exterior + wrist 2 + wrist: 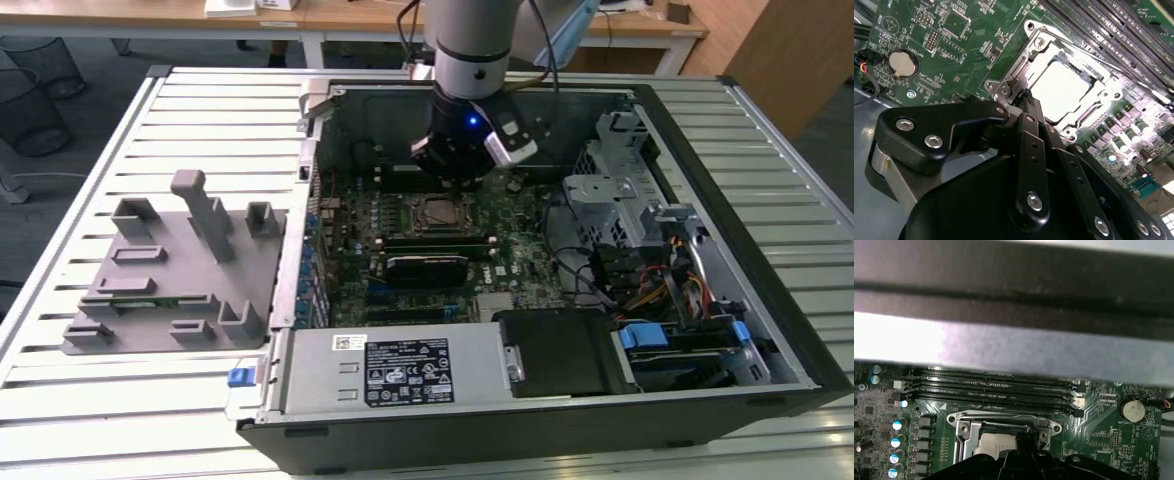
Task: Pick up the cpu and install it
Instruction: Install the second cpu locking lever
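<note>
CPU [1061,90] sits seated in its socket frame [1034,42], just beyond the end effector [1026,97], whose fingers are closed together, empty.

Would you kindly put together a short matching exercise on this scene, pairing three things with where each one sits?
Things:
1. cpu
2. grey plastic tray
3. coin battery

Places:
A. on the slatted table, outside the computer case
B. in the metal-framed socket on the motherboard
C. in a round holder on the green board, apart from the socket

Pairs: 1-B, 2-A, 3-C
</note>
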Motion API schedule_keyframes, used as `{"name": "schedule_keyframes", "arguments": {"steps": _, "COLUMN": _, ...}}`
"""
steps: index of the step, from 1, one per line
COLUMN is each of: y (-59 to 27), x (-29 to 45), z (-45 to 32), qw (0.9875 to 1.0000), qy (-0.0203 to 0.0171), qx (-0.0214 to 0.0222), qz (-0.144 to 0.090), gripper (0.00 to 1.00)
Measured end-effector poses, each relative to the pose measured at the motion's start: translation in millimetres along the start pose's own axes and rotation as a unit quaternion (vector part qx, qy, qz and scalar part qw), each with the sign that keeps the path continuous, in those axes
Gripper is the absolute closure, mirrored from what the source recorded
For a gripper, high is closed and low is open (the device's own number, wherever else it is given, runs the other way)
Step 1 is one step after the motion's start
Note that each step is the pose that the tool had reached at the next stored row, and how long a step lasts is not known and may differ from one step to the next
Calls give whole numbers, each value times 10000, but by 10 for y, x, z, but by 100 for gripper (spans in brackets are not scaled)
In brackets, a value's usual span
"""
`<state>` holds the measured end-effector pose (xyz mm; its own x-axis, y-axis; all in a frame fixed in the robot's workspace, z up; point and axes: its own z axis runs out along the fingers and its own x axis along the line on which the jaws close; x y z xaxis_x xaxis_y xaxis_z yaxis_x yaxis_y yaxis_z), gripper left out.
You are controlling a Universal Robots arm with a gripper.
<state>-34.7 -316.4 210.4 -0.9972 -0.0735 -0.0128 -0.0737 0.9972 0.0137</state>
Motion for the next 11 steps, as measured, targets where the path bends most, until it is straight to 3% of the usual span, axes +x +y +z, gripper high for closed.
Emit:
{"name": "schedule_keyframes", "arguments": {"steps": 8, "y": -52, "x": 4, "z": -3, "qw": 10000, "qy": 0, "qx": 1, "qz": 0, "gripper": 89}}
{"name": "schedule_keyframes", "arguments": {"steps": 11, "y": -52, "x": 2, "z": -49, "qw": 10000, "qy": 0, "qx": 0, "qz": 0, "gripper": 89}}
